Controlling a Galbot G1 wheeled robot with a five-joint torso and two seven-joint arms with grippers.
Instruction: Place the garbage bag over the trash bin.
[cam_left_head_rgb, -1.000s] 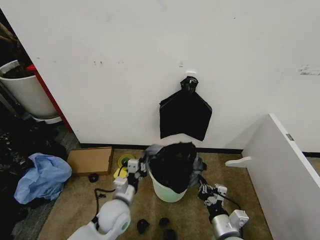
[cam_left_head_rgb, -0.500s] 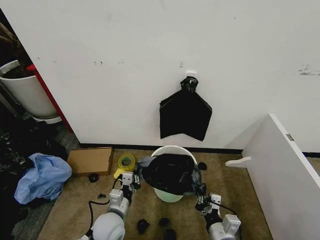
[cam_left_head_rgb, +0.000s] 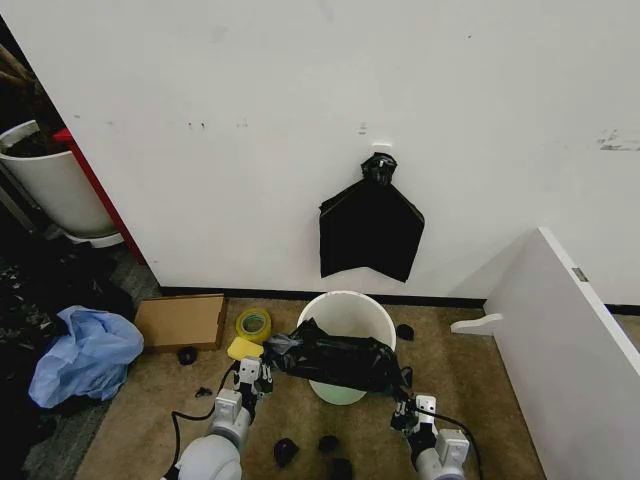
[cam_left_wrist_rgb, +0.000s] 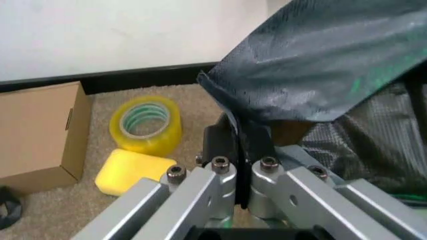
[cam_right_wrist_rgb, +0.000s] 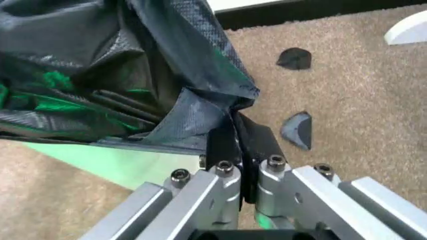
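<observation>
The trash bin (cam_left_head_rgb: 347, 313) stands on the carpet before the wall, with the garbage bag (cam_left_head_rgb: 335, 359) stretched across its near rim between the left gripper (cam_left_head_rgb: 262, 366) on the left and the right gripper (cam_left_head_rgb: 404, 398) on the right (each clamped on a bag edge). Left of the bin lie a tape roll (cam_left_head_rgb: 252, 323), a sponge (cam_left_head_rgb: 244, 348) just before it, and a cardboard box (cam_left_head_rgb: 181, 321) farther left. On the wall behind the bin hangs a knotted bag bundle (cam_left_head_rgb: 370, 227); a planter (cam_left_head_rgb: 48, 182) stands far left.

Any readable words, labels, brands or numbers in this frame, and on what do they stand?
None can be read: the garbage bag, trash bin, cardboard box and yellow tape roll show no print. Left gripper and right gripper carry no lettering.
</observation>
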